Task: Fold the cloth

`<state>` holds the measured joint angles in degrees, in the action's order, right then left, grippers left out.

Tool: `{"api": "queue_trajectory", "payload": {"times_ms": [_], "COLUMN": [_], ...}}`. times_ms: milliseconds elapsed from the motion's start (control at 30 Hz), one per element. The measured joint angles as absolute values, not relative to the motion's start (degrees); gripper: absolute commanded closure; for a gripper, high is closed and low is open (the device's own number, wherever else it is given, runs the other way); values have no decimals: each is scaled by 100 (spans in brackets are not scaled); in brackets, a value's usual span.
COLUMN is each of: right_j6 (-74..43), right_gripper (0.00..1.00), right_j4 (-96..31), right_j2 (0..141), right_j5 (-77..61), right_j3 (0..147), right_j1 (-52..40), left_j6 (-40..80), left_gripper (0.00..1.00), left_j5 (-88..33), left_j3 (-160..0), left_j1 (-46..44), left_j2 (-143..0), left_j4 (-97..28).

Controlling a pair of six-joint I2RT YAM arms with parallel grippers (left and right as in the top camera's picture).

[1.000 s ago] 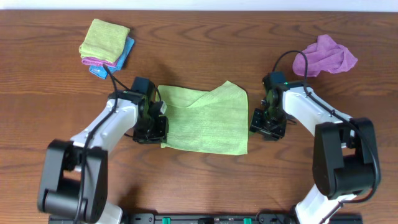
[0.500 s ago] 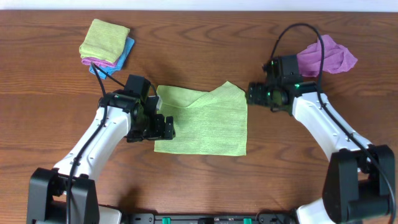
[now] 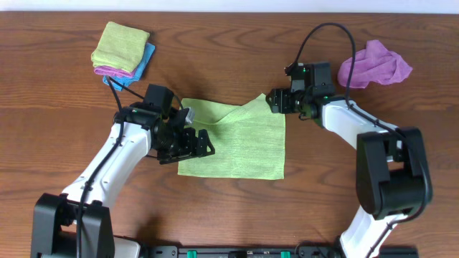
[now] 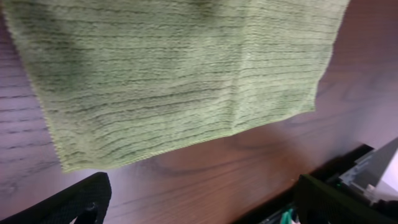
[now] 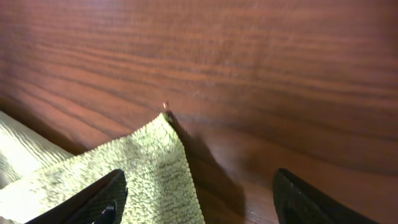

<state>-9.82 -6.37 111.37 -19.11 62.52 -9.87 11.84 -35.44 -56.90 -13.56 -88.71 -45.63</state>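
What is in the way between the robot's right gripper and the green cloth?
Nothing visible. The right gripper hangs open right by the green cloth, at its raised far corner, with only bare table between them. The crumpled purple cloth lies on the gripper's other side, not between.

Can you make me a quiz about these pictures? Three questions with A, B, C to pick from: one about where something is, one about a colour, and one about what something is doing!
1. Where is the purple cloth?
A. far right of the table
B. near edge, in the middle
C. far left

2. What colour is the spread-out cloth?
A. blue
B. green
C. pink

3. How is the right gripper?
A. open
B. shut on a cloth
C. shut on nothing

Answers: 1 A, it lies crumpled in the far right corner. 2 B, it is green all over. 3 A, its fingers stand wide apart in the right wrist view.
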Motion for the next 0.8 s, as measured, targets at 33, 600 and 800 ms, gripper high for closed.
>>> {"api": "queue_trajectory", "payload": {"times_ms": [33, 600, 800], "right_j6": [-982, -980, -985], "right_gripper": [27, 43, 51], "right_j4": [-635, -703, -790], "right_j2": [11155, 11161, 11161], "right_j5": [-1951, -2480, -2604], "right_j3": [6250, 6250, 6250], "right_j1": [-987, -987, -987], "left_j6": [1186, 1203, 1201], "left_gripper": [5, 5, 5], "left_j5": [-3579, -3712, -3712], "left_j3": [-5719, -6060, -6060], "left_j1": [-1356, -1356, -1356], "left_j2": [-8871, -8871, -8871], "left_j4": [-4565, -4491, -4491]}}
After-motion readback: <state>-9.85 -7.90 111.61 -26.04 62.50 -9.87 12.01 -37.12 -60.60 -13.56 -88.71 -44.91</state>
